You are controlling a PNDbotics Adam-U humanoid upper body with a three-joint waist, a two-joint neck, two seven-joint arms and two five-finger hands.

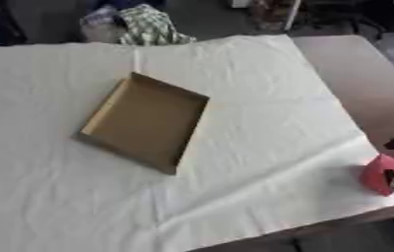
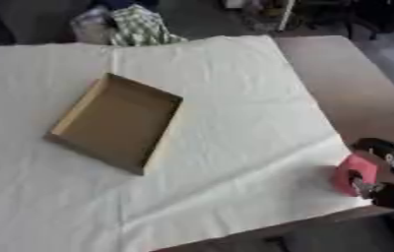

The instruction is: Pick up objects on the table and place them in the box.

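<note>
A shallow brown cardboard box (image 1: pixel 146 120) lies open on a white cloth (image 1: pixel 235 162) that covers most of the table (image 2: pixel 338 83). The box sits a little left of the middle of the cloth and is turned at a slant, so one corner points to the far side and one corner points to the near side. Nothing can be seen inside it. Its low walls stand up all around.

The bare brown top of the table shows along the right side, past the edge of the cloth. The cloth has soft folds and creases running across it.

At the lower right, near the corner of the cloth, the right robot hand (image 2: pixel 388 184) comes in from the right edge. It is black with some silver on it. It reaches to a small red thing (image 2: pixel 355 174) with a blocky shape. The dark fingers are open, with one tip at the red thing, which sits right at the edge of the cloth, close to the near side of the table. The red thing is well apart from the box.

The tip of the left robot hand shows at the left edge of the left eye view.

Behind the table, at the far edge, there is a heap of green and white checked fabric (image 1: pixel 153 24) on the floor side, not on the cloth. The room behind it is dark and hard to make out.
</note>
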